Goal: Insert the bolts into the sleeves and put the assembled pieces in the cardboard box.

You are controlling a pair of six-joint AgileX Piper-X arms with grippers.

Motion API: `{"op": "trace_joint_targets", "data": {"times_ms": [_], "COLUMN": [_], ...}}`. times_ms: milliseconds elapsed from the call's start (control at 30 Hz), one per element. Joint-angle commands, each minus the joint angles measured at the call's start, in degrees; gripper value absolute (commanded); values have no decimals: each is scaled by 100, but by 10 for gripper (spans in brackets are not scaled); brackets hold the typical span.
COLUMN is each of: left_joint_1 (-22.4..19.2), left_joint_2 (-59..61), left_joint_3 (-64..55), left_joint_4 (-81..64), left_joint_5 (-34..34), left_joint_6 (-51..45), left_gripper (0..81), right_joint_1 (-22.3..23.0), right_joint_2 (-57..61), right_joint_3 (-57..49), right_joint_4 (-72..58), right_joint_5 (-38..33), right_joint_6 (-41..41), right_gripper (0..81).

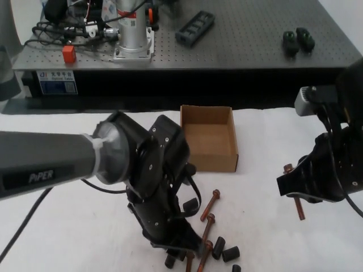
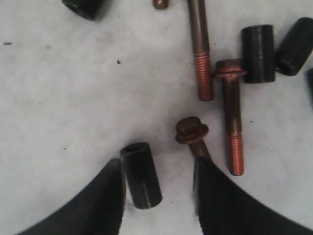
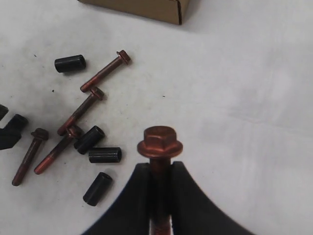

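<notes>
My right gripper (image 3: 160, 169) is shut on a copper bolt (image 3: 159, 142), head up, held above the white cloth to the right of the cardboard box (image 1: 208, 139); the bolt's shank (image 1: 297, 208) hangs below the fingers. My left gripper (image 2: 159, 164) is open, low over the pile in front of the box. A black sleeve (image 2: 142, 174) lies between its fingers, against one of them, and a bolt head (image 2: 191, 131) sits by the other finger. Several loose bolts (image 3: 105, 71) and black sleeves (image 3: 105, 155) lie scattered on the cloth.
The open box (image 3: 146, 7) stands at the cloth's far edge. Behind it is a perforated bench (image 1: 255, 39) with a black tray (image 1: 194, 27), an orange block (image 1: 68, 54), a metal post (image 1: 134, 34) and cables. Bare cloth lies to the right of the pile.
</notes>
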Motion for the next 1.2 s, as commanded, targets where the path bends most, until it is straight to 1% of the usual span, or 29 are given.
{"op": "trace_joint_targets", "data": {"times_ms": [0, 500, 600, 700, 733, 900, 1033, 1133, 1167], "left_joint_1": [-11, -11, -11, -11, -11, -11, -11, -1, -1], "left_joint_2": [1, 313, 369, 365, 365, 365, 284, -121, -362], "left_joint_3": [-73, -73, -73, -73, -73, -73, -87, -68, -22], "left_joint_4": [61, 100, 47, -59, -103, -189, -203, -242, -323], "left_joint_5": [-98, -98, -98, -78, -28, 383, 509, 407, 379], "left_joint_6": [87, -51, -51, -51, -51, -51, -51, -194, -253], "left_gripper": [333, 332, 319, 262, 228, 9, 6, 6, 6], "right_joint_1": [-13, -13, -13, -13, -13, -13, -13, -13, -13], "right_joint_2": [-61, -61, -61, -61, -61, -61, -61, -128, -200], "right_joint_3": [-9, -9, -9, -9, -9, -9, -9, 10, 31], "right_joint_4": [7, 7, 7, 7, 7, 7, -35, -263, -401], "right_joint_5": [-221, -264, -264, -264, -264, -264, -264, -552, -728], "right_joint_6": [-31, -2, -2, -2, -2, -2, -4, 19, 148], "right_gripper": [72, 72, 72, 72, 72, 72, 72, 72, 72]}}
